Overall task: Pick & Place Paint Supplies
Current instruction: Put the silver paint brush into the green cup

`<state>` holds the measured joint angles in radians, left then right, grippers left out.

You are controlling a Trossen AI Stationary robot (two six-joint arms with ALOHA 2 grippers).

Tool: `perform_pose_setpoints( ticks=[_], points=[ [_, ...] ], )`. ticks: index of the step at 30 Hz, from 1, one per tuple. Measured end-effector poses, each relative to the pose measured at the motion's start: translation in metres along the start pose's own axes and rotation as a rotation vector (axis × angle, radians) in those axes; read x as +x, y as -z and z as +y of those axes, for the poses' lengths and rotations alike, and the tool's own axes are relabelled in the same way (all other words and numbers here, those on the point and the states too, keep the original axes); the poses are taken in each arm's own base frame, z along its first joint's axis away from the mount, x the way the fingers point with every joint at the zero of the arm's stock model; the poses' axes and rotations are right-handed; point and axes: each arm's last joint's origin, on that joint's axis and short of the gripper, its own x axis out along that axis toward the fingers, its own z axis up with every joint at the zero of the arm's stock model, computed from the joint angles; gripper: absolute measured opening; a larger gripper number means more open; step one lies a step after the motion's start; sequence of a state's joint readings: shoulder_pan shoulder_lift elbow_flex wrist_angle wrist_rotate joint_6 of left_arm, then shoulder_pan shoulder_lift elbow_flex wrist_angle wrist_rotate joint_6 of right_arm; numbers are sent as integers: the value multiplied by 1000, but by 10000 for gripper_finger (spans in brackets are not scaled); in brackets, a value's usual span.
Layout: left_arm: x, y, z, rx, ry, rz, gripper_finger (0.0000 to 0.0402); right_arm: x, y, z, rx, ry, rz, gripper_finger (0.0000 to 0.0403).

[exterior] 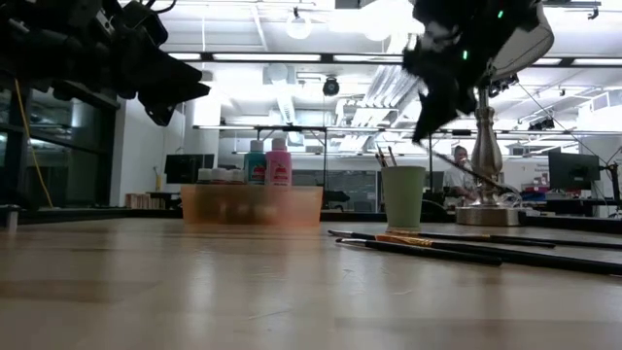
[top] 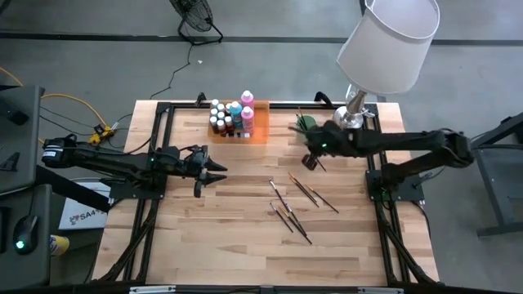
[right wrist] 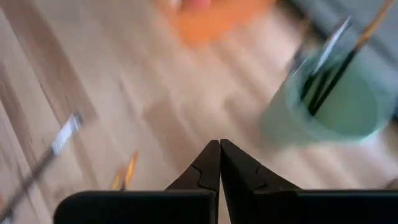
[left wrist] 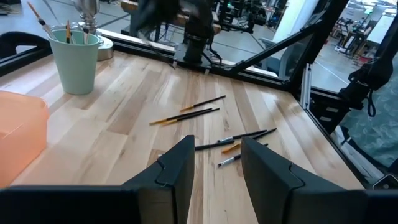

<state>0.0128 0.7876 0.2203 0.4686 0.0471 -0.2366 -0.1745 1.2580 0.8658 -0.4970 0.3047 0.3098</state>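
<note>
My right gripper (top: 311, 158) hangs shut above the table, just near of the pale green cup (top: 306, 124), with a thin dark paintbrush (exterior: 472, 168) in it. Several more brushes (top: 292, 204) lie flat on the wood mid-table. The cup (right wrist: 329, 106) has a few brushes standing in it. White-capped paint bottles (top: 232, 116) stand in the orange tray (top: 260, 131) at the far edge. My left gripper (top: 214, 173) hovers open at the left, pointing level toward the brushes, nothing between its fingers (left wrist: 180, 165). My right gripper pinches the paintbrush near its upper end (exterior: 437, 148) between its two shut fingers, which slant down from the table's right. The brush slopes down from the fingers toward the right, clear of the table. The fingers hide the place of contact in the wrist view.
A table lamp with a white shade (top: 386, 39) and metal base (exterior: 486, 209) stands at the far right corner, close behind the cup. A black frame (top: 163, 147) borders the wooden top. Bare wood lies at the near side.
</note>
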Motion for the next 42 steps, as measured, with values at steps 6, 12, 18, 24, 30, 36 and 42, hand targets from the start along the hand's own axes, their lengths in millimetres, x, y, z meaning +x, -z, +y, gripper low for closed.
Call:
perform_pose_setpoints(
  ticks=[6, 12, 18, 24, 30, 36, 42],
  points=[
    [0, 0, 0, 0, -4, -1, 126, -44, -22, -11, 22, 37, -324, 3],
    [0, 0, 0, 0, -5, -1, 126, -57, -44, -12, -1, 124, -565, 3],
    [0, 0, 0, 10, -5, -1, 126, -34, -46, -11, -2, 283, -658, 3],
    [0, 1, 0, 22, -7, 6, 126, -9, -34, -31, 86, 384, -681, 3],
    [0, 0, 0, 29, -6, 4, 126, 7, -16, -53, 170, 413, -741, 3],
    [0, -1, 0, 110, -4, -8, 126, 15, -2, -67, 198, 375, -776, 3],
    [-4, -6, -1, 147, 3, -47, 126, 19, 0, -76, 179, 339, -767, 3]
  ],
)
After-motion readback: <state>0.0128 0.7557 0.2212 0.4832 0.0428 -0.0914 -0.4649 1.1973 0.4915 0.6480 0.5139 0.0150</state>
